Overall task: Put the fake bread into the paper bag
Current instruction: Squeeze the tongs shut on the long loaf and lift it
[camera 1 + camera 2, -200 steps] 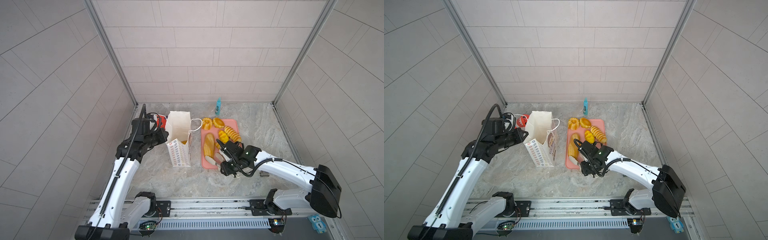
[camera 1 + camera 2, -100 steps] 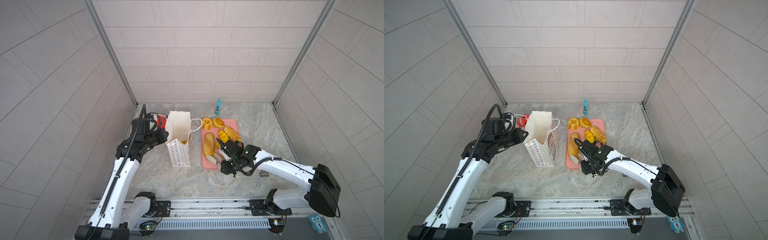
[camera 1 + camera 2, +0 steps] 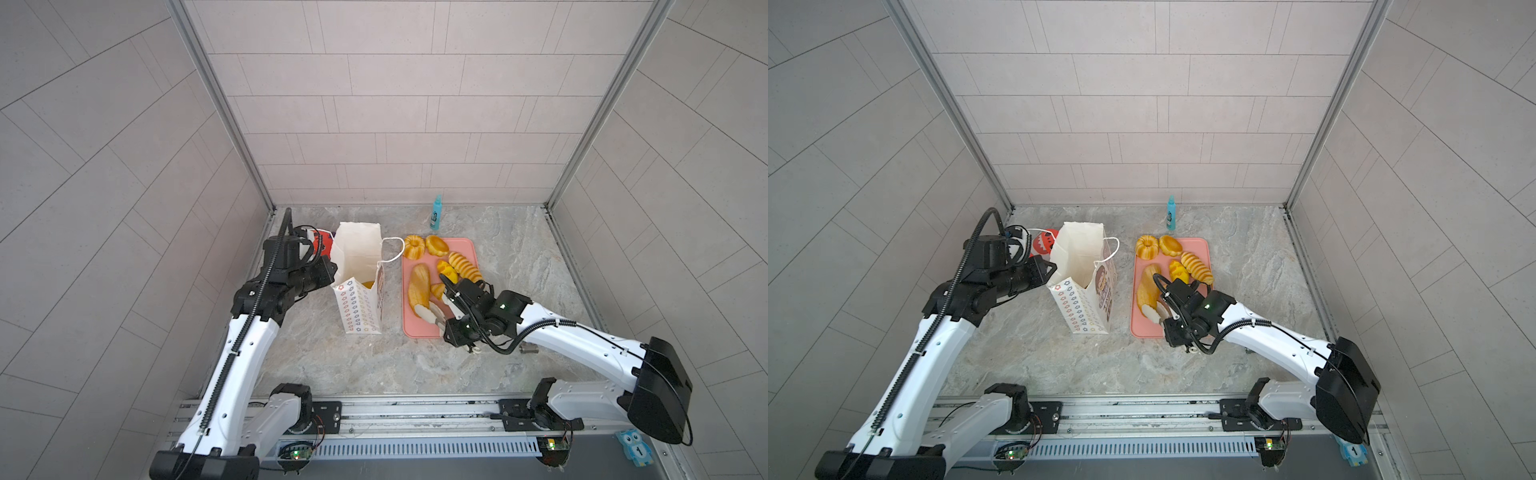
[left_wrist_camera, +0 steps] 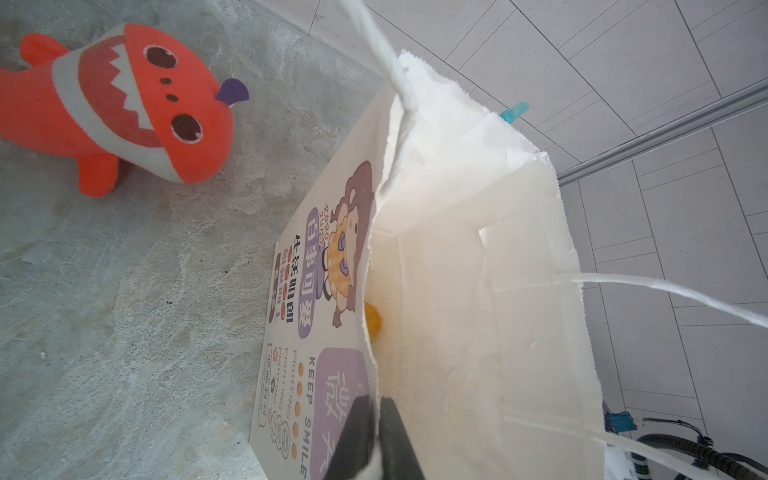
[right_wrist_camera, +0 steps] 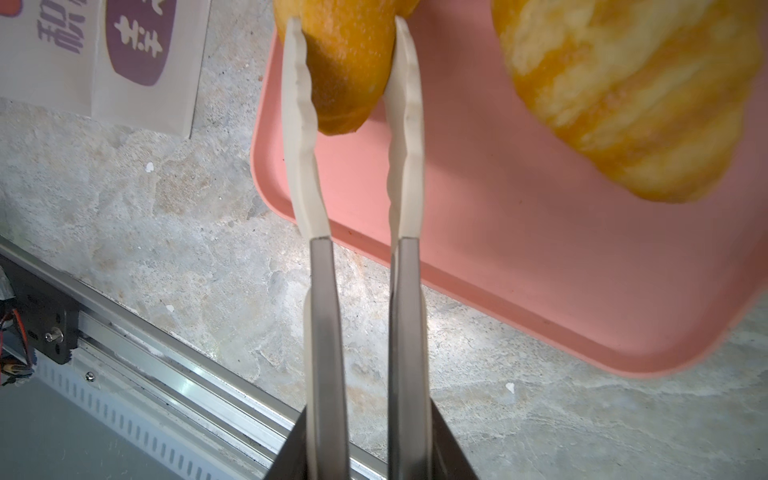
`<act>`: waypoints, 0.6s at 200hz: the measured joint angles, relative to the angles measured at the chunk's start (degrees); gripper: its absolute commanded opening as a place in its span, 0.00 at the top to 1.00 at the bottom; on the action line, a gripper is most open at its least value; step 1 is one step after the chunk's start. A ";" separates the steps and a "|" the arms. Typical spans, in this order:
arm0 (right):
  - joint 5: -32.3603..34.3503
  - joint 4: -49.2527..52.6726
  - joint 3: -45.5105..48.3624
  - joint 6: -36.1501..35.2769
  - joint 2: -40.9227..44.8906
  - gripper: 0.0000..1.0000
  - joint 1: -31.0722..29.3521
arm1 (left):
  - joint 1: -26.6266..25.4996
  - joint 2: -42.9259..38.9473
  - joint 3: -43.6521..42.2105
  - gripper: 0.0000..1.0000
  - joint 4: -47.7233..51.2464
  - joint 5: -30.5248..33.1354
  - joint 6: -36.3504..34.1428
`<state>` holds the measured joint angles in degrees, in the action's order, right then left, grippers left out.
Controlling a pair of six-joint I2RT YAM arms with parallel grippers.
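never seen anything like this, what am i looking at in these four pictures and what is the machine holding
Two white robot arms work over a stone table. Two pictures look down from above; the other two come from a camera on each wrist. The left gripper pinches the rim of the paper bag; one fake bread lies inside. The right gripper holds tongs whose tips clasp the end of the long loaf on a pink tray among other breads. A shark toy and blue bottle are nearby.

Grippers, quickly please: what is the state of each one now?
Left gripper: closed, fingers pinching the paper bag at its top edge.
Right gripper: closed on the tongs, whose tips squeeze the long loaf at its end.
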<state>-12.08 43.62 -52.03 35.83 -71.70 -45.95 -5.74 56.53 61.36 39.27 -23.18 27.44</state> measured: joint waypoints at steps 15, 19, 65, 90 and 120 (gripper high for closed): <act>0.26 0.02 0.00 0.28 0.76 0.75 0.00 | 0.00 0.00 0.00 0.88 0.00 0.00 0.00; 0.33 0.07 0.00 0.35 0.98 0.75 0.00 | 0.00 0.00 0.00 0.88 0.00 0.00 0.00; 1.29 0.33 0.00 0.79 4.50 0.76 0.00 | 0.00 0.00 0.00 0.89 0.00 0.00 0.00; 2.03 0.35 0.00 0.87 6.49 0.77 0.00 | 0.00 0.00 0.00 0.88 0.00 0.00 0.02; 2.71 0.37 0.00 0.85 8.20 0.77 0.13 | 0.00 0.00 0.00 0.88 0.00 0.00 0.02</act>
<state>-9.37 43.99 -52.03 36.69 -63.51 -45.82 -5.74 56.53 61.36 39.27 -23.18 27.46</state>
